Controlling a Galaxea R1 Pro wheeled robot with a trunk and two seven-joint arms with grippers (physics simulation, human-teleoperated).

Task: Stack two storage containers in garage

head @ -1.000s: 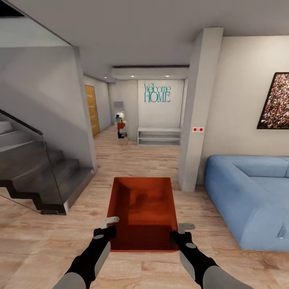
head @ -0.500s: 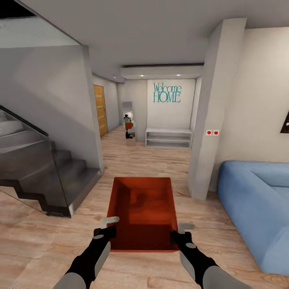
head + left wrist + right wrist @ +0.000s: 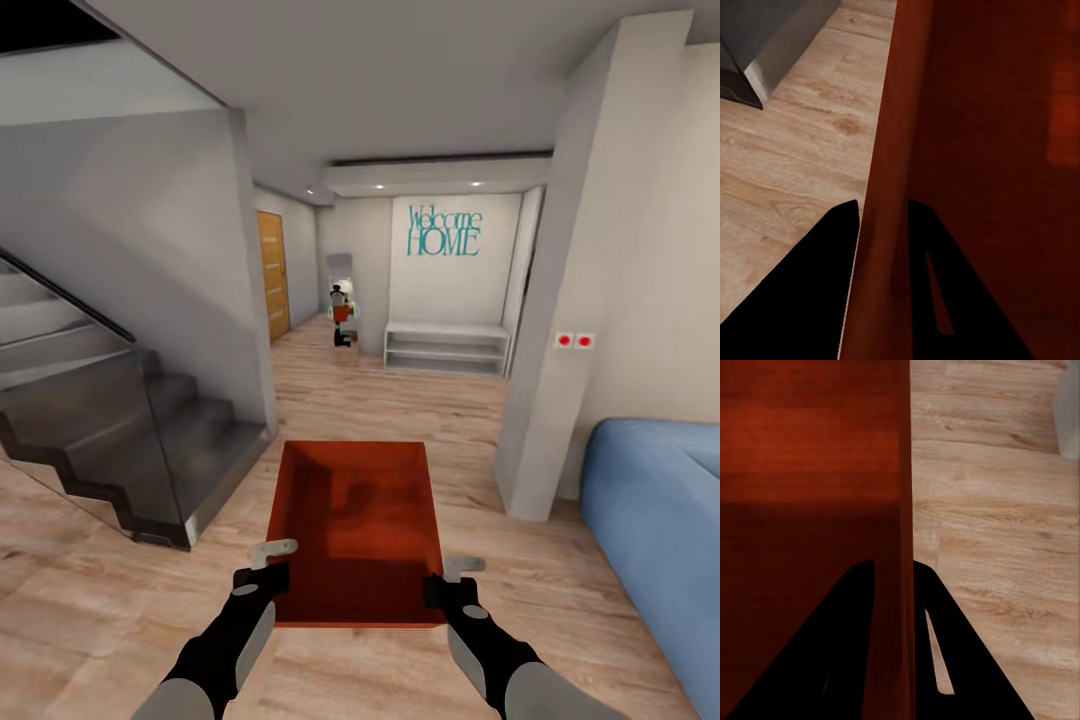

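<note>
Two grippers are what I have on the load. My left gripper (image 3: pixel 262 567) pinches the left long wall of the storage container (image 3: pixel 358 525); in the left wrist view its dark fingers (image 3: pixel 817 285) straddle that thin wall, one outside and one inside the box (image 3: pixel 975 150). My right gripper (image 3: pixel 452 580) does the same on the opposite wall, and the right wrist view shows its fingers (image 3: pixel 844 652) clamped either side of the orange-red edge (image 3: pixel 889 472). The container hangs between both arms, open side up, level, in front of my trunk and clear of the light wood plank floor (image 3: pixel 90 610) below it. Its inside is bare.

Looking outward, a dark staircase (image 3: pixel 110 420) with a glass side panel rises on my left. On my right a blue sofa (image 3: pixel 655 520) sits against the wall, just beyond a white pillar (image 3: pixel 570 300) that carries two small red switches (image 3: pixel 574 340). Straight ahead a hallway opens up: a teal "Welcome HOME" sign (image 3: pixel 443 231) on the far wall, a low white shelf unit (image 3: pixel 446 348) beneath it, and a wooden door (image 3: pixel 271 274) on the left side. I see a small reflected figure near the far end, too small to make out.
</note>
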